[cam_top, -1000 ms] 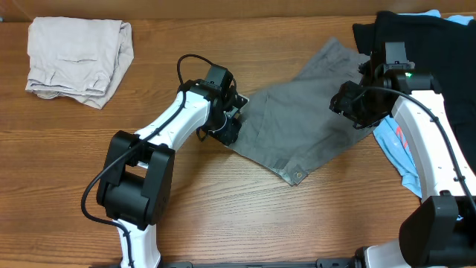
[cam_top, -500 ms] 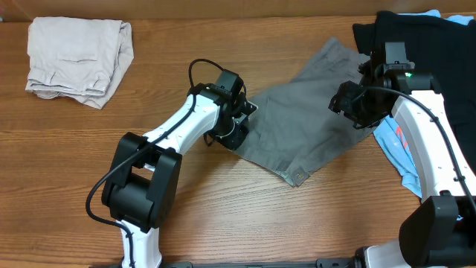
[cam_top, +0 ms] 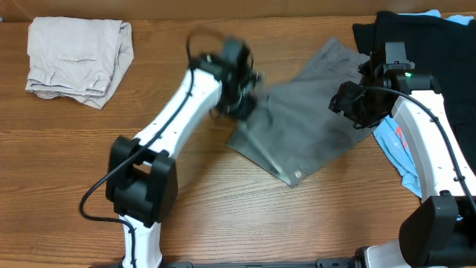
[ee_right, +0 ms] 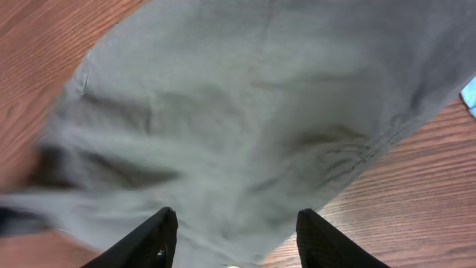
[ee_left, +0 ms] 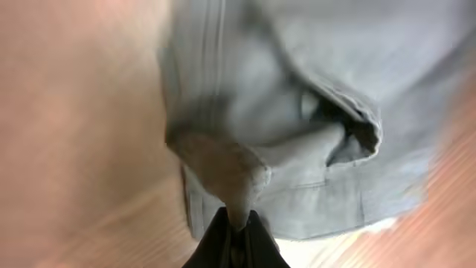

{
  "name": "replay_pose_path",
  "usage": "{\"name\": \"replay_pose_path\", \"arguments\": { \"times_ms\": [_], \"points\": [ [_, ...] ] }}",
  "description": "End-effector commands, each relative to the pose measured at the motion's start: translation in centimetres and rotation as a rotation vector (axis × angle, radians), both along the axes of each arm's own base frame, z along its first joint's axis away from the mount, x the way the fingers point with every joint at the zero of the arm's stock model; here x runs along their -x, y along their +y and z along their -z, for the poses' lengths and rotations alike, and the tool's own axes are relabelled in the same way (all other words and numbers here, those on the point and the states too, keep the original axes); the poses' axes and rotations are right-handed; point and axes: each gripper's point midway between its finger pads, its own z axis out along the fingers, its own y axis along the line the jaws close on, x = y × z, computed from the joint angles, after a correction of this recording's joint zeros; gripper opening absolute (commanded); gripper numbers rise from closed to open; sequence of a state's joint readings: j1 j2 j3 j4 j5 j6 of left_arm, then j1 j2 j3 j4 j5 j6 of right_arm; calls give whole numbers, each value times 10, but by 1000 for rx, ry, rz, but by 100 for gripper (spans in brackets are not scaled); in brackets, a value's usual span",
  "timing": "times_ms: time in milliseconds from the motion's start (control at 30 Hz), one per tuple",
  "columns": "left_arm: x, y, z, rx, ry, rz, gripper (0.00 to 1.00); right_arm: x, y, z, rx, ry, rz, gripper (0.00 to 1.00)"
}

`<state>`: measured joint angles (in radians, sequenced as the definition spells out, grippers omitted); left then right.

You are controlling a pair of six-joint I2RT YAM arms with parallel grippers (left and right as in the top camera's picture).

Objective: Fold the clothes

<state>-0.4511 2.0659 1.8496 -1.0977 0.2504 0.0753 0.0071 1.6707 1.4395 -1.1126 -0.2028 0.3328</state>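
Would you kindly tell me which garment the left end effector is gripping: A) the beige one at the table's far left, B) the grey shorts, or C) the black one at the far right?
B: in the left wrist view, the left end effector pinches a bunched fold of the grey shorts.

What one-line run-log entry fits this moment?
left jaws: shut on grey shorts, pinched edge raised | right jaws: open over shorts | fold: not yet done
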Motion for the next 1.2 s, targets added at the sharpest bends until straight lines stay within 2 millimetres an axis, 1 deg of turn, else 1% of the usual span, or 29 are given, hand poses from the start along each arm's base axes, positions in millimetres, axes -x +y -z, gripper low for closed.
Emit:
{"name": "replay_pose_path", "arguments": {
  "times_ms": [0,67,133,200,233,267,300,367,433,500,567,700,767,833,900,967,1033,1100,1167],
  "points": [
    [-45,-17,-125,179,-254,-96,4,-5,1,-21,-11,-64,-8,55],
    [-55,-22,-177,253,-364,-118,4,-5,5,-22,-32,-66,-15,54],
    [-59,-24,-223,324,-458,-140,4,-6,10,-24,-58,-72,-24,54],
    [-59,-25,-262,388,-536,-159,4,-9,18,-28,-104,-90,-42,53],
    [-59,-25,-279,418,-573,-166,4,-11,25,-31,-138,-108,-70,51],
    [-59,-25,-289,437,-596,-170,4,-13,33,-35,-175,-129,-96,50],
    [-59,-25,-304,465,-630,-176,4,-17,43,-42,-223,-158,-130,49],
    [-60,-25,-321,504,-673,-185,4,-23,63,-53,-296,-209,-186,47],
    [-63,-26,-333,538,-700,-199,4,-28,83,-64,-346,-260,-237,43],
    [-66,-28,-341,571,-715,-218,4,-34,102,-71,-365,-302,-256,43],
    [-73,-27,-355,609,-760,-247,4,-47,139,-87,-382,-386,-262,43],
    [-77,-27,-367,645,-794,-275,4,-59,164,-92,-341,-446,-154,44],
    [-78,-27,-371,662,-801,-282,4,-63,181,-95,-349,-486,-109,44],
    [-78,-27,-374,676,-800,-291,4,-66,193,-95,-361,-519,-41,44],
    [-78,-28,-375,684,-800,-294,4,-72,207,-101,-385,-583,22,44],
    [-77,-30,-376,691,-798,-294,4,-77,212,-106,-398,-636,96,48],
    [-74,-32,-380,699,-801,-288,4,-84,207,-104,-393,-653,198,53],
    [-67,-34,-387,713,-810,-281,4,-90,204,-97,-380,-653,249,59],
    [-58,-33,-399,730,-828,-273,4,-96,197,-85,-361,-635,274,60]
  ]
}}
